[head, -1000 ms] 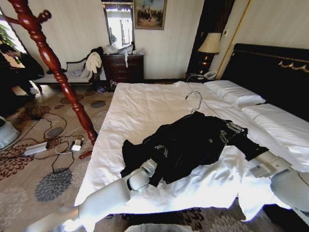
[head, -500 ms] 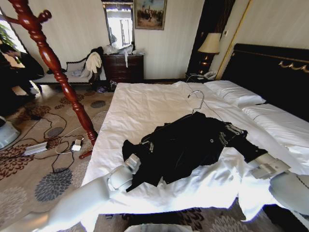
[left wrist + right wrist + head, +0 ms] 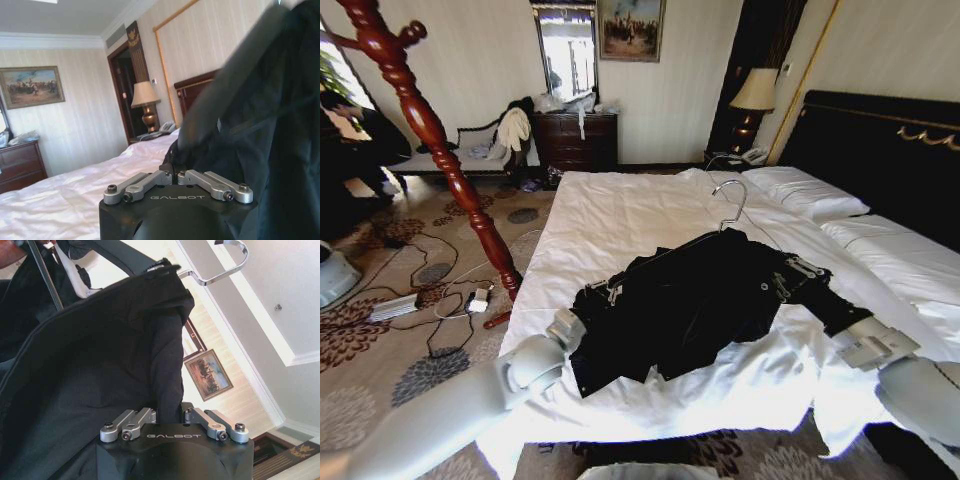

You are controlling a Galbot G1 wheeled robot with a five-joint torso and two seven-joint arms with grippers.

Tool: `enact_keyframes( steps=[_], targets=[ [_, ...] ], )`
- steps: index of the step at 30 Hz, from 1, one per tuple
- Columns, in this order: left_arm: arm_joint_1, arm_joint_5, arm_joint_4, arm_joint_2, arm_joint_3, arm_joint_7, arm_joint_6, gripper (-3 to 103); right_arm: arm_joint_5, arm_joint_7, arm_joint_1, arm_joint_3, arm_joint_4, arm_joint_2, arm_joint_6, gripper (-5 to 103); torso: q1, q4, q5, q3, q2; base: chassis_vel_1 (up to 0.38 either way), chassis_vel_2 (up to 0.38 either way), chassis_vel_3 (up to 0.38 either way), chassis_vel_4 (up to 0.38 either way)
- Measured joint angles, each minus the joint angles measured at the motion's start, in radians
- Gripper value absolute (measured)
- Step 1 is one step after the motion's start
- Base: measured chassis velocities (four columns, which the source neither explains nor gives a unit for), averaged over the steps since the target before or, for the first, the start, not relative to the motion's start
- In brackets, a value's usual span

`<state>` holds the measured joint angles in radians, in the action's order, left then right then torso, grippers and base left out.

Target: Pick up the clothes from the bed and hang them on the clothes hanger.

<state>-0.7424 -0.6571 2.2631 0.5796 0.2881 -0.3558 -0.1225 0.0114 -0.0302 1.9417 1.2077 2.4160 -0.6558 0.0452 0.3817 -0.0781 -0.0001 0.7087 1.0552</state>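
Both arms reach in from the lower corners, lifting the clothes [image 3: 695, 295] over the bed [image 3: 620, 215].
Left gripper [image 3: 602, 291] and right gripper [image 3: 798, 270] each clamp black cloth at mid-frame; the clothes hanger [image 3: 732, 208] hook rises just above the garment.

The clothes [image 3: 695, 300] are held over the bed [image 3: 620, 215] — hanger hook [image 3: 732, 205] behind (toward the pillows [image 3: 807, 192]).
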Motion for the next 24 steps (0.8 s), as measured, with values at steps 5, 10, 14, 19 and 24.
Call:
enact_keyframes(
  steps=[5, 10, 14, 19, 24],
  targets=[
    [-0.055, -0.055, 0.069, -0.074, -0.104, 0.02, 0.001, 0, -0.012, 0.006, 0.004, 0.003, -0.004, 0.018, 0.005, 19, 0.0, 0.0002, -0.0001, 0.0, 0.0, 0.0, 0.0, 0.0, 0.0],
    [-0.164, -0.109, 0.12, -0.137, -0.253, 0.036, 0.002, 0, -0.042, 0.015, -0.001, 0.003, -0.004, 0.036, 0.026, 19, 0.0, 0.0004, -0.0002, 0.0, 0.0, 0.0, 0.0, 0.0, 0.0],
    [-0.204, -0.116, 0.144, -0.179, -0.291, 0.044, 0.015, 0, -0.051, 0.018, -0.001, 0.001, -0.006, 0.041, 0.033, 19, 0.0, 0.0, 0.0001, 0.0, 0.0, 0.0, 0.0, 0.0, 0.0],
    [-0.193, -0.132, 0.17, -0.186, -0.289, 0.043, 0.015, 0, -0.048, 0.02, -0.002, 0.002, -0.022, 0.05, 0.034, 19, 0.0, 0.0001, 0.0, 0.0, 0.0, 0.0, 0.0, 0.0, 0.0],
    [-0.176, -0.177, 0.204, -0.205, -0.292, 0.036, 0.006, 0, -0.036, 0.021, -0.006, -0.001, -0.051, 0.059, 0.03, 19, 0.0, 0.0001, 0.0001, 0.0, 0.0, 0.0, 0.0, 0.0, 0.0]
  ],
)
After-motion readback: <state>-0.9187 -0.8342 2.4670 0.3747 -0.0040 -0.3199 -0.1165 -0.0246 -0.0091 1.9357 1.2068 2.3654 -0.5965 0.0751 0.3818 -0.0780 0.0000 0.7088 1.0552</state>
